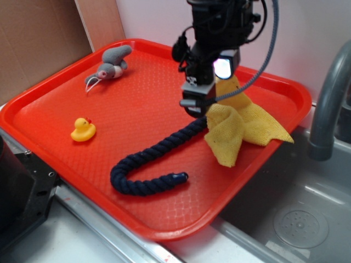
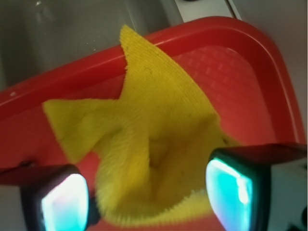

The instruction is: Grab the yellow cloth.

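My gripper [image 2: 149, 192] pinches the yellow cloth [image 2: 144, 139], bunched between narrow jaws, far-right tray [image 1: 44, 118] edge.

A pale wall [image 1: 307, 38] stands behind, with brown cardboard [image 1: 38, 44] at the left. A grey sink [image 1: 296, 219] and its faucet [image 1: 329, 104] sit at the right.

mustard-yellow woven cloth [image 1: 244, 126], red dimpled tray [image 1: 66, 98], navy rope [image 1: 148, 170], yellow duck [image 1: 83, 130]

Red tray [image 1: 49, 93] bearing cloth [image 1: 249, 129], rope [image 1: 148, 164], duck [image 1: 83, 130]
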`<action>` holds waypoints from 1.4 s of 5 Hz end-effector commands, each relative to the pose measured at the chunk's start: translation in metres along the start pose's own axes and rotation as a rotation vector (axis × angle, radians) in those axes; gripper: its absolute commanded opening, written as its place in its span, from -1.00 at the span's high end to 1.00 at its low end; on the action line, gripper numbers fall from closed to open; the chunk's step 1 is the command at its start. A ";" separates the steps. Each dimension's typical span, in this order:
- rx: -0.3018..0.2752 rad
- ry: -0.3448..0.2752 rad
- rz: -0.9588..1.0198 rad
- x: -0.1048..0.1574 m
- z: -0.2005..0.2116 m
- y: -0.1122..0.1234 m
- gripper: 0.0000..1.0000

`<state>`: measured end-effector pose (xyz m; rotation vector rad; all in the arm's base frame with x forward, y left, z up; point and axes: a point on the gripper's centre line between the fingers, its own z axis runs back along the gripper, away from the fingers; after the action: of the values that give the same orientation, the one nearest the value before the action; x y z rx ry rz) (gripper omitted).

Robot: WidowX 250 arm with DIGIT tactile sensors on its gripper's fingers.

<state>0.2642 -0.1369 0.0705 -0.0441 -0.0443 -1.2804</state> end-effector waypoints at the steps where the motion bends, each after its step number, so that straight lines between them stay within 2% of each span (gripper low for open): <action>1: 0.016 0.015 -0.016 0.001 -0.019 -0.006 -1.00; 2: 0.003 0.043 0.054 -0.005 -0.035 -0.006 1.00; 3: -0.006 0.057 0.086 -0.010 -0.040 -0.005 1.00; 5: 0.033 0.073 0.161 -0.016 -0.020 -0.004 1.00; 6: 0.112 0.059 0.332 -0.027 0.025 -0.003 1.00; 7: 0.203 -0.010 0.511 -0.051 0.074 -0.015 1.00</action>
<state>0.2499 -0.0762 0.1369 0.0969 -0.1185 -0.7507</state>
